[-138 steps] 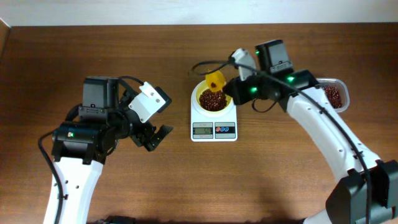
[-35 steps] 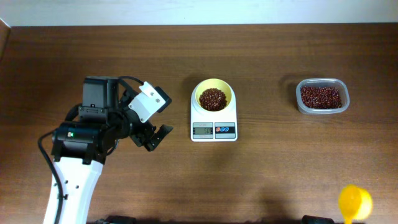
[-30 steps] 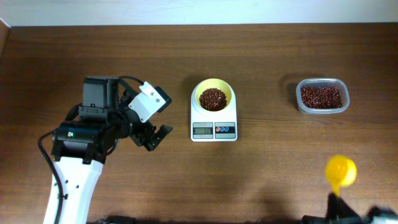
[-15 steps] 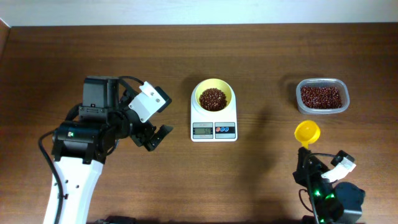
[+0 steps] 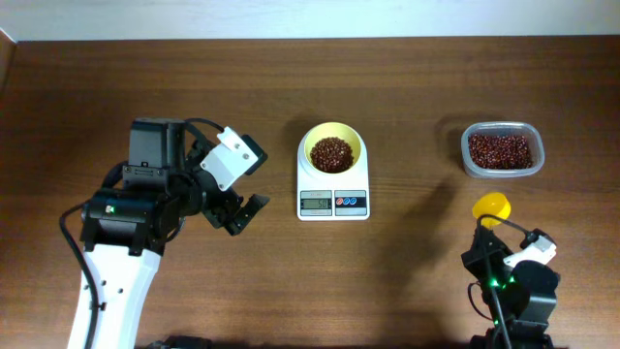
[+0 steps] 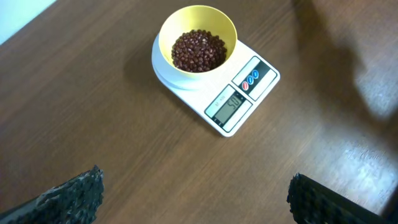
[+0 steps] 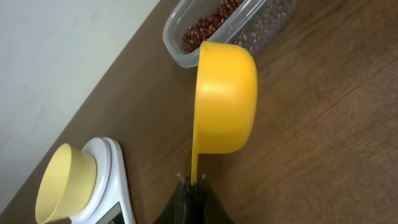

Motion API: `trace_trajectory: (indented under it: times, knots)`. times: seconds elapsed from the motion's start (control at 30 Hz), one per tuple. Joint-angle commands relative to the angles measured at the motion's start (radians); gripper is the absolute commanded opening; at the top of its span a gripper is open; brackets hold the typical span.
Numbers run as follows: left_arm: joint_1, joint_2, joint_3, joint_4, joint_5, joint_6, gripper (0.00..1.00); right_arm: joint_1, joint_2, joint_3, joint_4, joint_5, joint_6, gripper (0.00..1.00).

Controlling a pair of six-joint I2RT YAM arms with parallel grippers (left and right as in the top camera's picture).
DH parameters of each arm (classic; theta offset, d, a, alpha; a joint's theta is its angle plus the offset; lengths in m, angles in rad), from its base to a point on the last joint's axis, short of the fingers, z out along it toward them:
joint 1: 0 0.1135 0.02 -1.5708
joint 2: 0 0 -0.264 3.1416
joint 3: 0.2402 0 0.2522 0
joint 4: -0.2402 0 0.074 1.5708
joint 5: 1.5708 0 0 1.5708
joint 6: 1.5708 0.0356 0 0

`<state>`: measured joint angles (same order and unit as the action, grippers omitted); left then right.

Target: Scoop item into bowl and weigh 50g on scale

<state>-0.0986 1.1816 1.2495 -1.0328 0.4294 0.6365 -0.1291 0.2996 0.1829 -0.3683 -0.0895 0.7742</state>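
Yellow, the one bowl point(image 5: 333, 129) of beans point(image 5: 332, 152) sits on the one scale point(image 5: 333, 202). Right of the scale, the right pincer point(image 7: 196, 182) pinches one scoop point(image 7: 225, 99) near one tub point(image 5: 502, 150). Left of the scale, the left pincer point(image 5: 242, 213) is spread.

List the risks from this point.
1. The right gripper pinches only the thin handle end of the yellow scoop; it could twist or slip.
2. The scale display seems to read about 50; adding more beans to the bowl would likely overshoot.
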Motion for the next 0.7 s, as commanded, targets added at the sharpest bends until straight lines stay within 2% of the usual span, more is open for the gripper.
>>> trace_trajectory:
  times: [0.0,0.07,0.17,0.37,0.67]
  knots:
    - [0.003,-0.002,0.016,0.002,0.0,0.015,0.99,0.005,0.08,-0.004,0.077,-0.008,-0.007,0.04]
    - [0.003,-0.002,0.016,0.002,0.0,0.015,0.99,0.005,0.127,-0.004,0.132,-0.055,-0.01,0.04]
    - [0.003,-0.002,0.015,0.002,0.0,0.015,0.99,0.005,0.179,-0.004,0.128,-0.113,-0.01,0.04]
    - [0.003,-0.002,0.015,0.002,0.0,0.015,0.99,0.005,0.288,-0.004,0.135,-0.124,-0.008,0.04]
    - [0.003,-0.002,0.016,0.002,0.0,0.015,0.99,0.005,0.455,-0.004,0.213,-0.121,-0.006,0.22]
